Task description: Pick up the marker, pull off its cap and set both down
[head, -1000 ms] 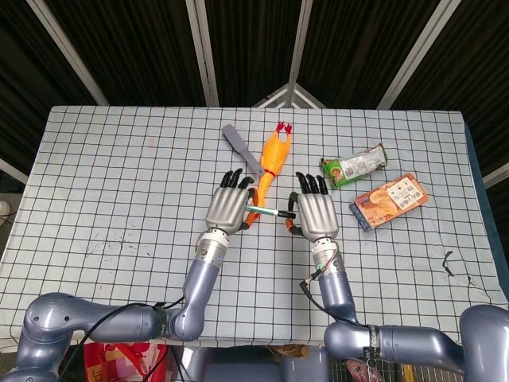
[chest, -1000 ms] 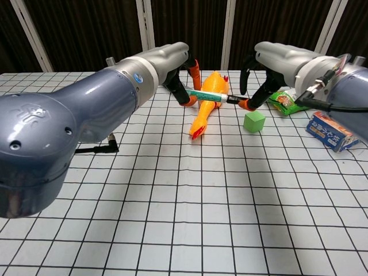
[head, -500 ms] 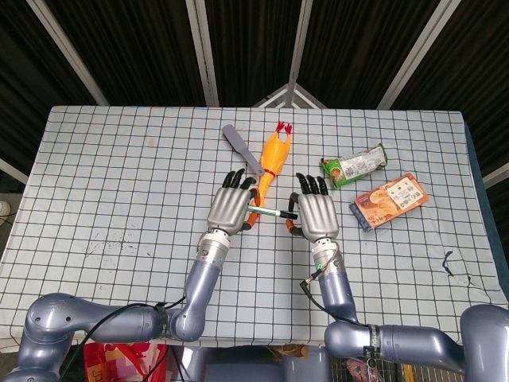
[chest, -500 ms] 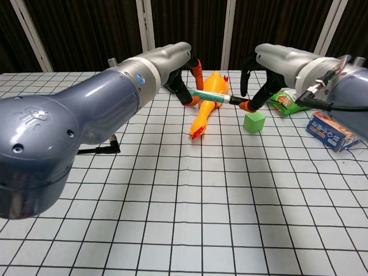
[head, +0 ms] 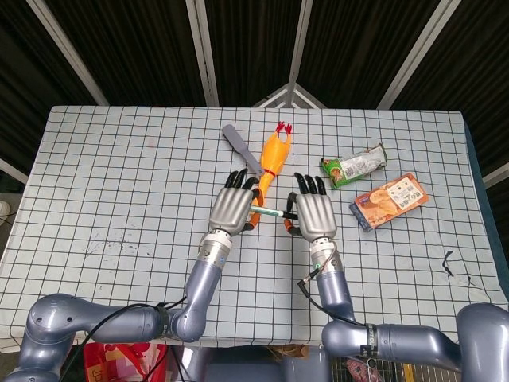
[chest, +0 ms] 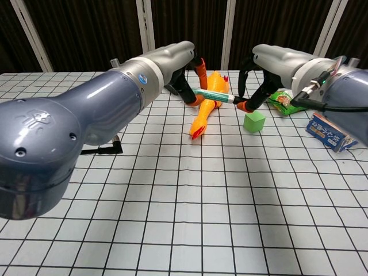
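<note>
A green-and-white marker (head: 268,212) (chest: 213,95) hangs level above the table between my two hands. My left hand (head: 233,208) (chest: 188,79) grips its barrel with orange-tipped fingers curled round it. My right hand (head: 317,215) (chest: 255,86) pinches the black cap end (chest: 236,100) between thumb and fingers. Cap and barrel look joined. In the head view the backs of both hands hide most of the grip.
Under the marker lies an orange rubber chicken (head: 271,157) (chest: 207,108), with a grey spatula (head: 242,148) to its left. A green cube (chest: 253,121) sits below my right hand. To the right lie a green snack packet (head: 354,165) and an orange biscuit packet (head: 389,200).
My left hand has shifted a little to the right with the marker, narrowing the gap between the hands. My right hand has barely moved.
</note>
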Motion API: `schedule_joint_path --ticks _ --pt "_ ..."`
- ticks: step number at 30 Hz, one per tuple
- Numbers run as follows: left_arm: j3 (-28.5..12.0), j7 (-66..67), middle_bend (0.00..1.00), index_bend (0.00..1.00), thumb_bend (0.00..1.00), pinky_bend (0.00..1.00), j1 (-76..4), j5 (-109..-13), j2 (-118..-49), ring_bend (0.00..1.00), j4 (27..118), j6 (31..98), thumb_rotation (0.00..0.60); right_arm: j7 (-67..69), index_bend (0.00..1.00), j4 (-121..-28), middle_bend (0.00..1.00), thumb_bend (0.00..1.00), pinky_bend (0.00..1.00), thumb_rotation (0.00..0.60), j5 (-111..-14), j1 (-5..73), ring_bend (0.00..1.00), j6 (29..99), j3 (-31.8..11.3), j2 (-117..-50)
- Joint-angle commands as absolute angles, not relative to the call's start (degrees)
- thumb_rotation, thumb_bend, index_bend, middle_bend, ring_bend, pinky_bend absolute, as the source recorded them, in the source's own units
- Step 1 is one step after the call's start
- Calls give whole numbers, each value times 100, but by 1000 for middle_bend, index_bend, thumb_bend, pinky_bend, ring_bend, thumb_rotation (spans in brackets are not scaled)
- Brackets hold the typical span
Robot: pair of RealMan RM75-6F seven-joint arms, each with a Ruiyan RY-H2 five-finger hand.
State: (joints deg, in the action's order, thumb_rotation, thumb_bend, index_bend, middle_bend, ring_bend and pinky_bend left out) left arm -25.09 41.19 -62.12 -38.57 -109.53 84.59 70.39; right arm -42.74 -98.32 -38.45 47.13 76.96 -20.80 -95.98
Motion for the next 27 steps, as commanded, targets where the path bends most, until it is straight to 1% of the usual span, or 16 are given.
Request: schedule_joint_path --ticks 1,7,12,19,27 --pt "-2509 4142 187 626 531 0 -6206 -3853 -10944 0 8472 7054 600 -4270 569 -9828 101 326 0 600 -3855 4717 65 7701 -2079 -9601" --pt "-2509 4110 187 626 532 0 -6187 -3871 -10944 0 8482 7050 600 -4265 576 -9837 101 347 0 600 -3847 4709 65 7718 -2073 -9595" --pt "-2503 4134 186 625 532 0 -6188 -3848 -10958 0 8452 7039 600 -4225 641 -9846 102 380 0 600 -3900 4686 65 7766 -2073 -9581" --pt "-2500 4135 187 626 532 0 -6182 -3858 -10968 0 8432 7039 600 -4209 681 -9877 102 390 0 600 -3892 4661 65 7776 -2080 -9540" --pt "-2515 4117 186 625 531 0 -6169 -3911 -10962 0 8475 7077 600 -4165 691 -9853 102 395 0 600 -3863 4633 65 7742 -2067 -9521"
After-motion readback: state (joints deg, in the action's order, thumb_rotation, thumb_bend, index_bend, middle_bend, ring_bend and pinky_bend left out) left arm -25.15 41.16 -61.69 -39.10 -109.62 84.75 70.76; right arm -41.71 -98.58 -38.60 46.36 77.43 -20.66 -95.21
